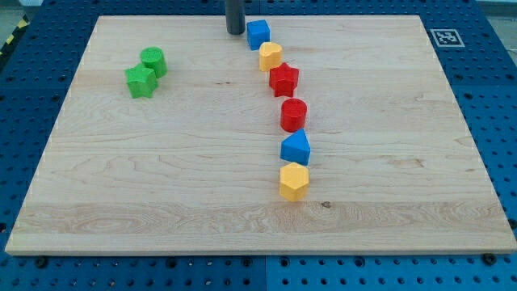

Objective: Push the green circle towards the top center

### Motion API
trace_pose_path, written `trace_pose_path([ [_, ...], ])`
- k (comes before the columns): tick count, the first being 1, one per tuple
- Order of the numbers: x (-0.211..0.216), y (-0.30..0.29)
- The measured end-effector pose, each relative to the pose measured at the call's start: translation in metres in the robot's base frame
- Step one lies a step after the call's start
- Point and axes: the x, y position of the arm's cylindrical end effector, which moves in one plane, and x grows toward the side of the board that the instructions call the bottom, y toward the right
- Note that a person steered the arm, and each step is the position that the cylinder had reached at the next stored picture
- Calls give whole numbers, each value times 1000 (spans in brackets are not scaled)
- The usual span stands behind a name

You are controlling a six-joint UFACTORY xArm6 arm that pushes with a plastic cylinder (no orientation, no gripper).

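The green circle [153, 61] sits at the board's upper left, touching a green star [140, 82] just below and to its left. My tip [235, 31] stands near the board's top centre, well to the right of the green circle and just left of a blue cube [258, 34].
A line of blocks runs down from the top centre: the blue cube, a yellow heart-like block [270, 56], a red star [283, 79], a red cylinder [293, 115], a blue block [296, 149] and a yellow hexagon [294, 181]. A marker tag [444, 37] sits at the board's top right corner.
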Motion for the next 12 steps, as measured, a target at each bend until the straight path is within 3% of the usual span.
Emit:
trace_pose_path([
  [3, 2, 33],
  [4, -1, -16],
  [6, -3, -178],
  [7, 20, -211],
  [9, 94, -204],
  [12, 123, -120],
])
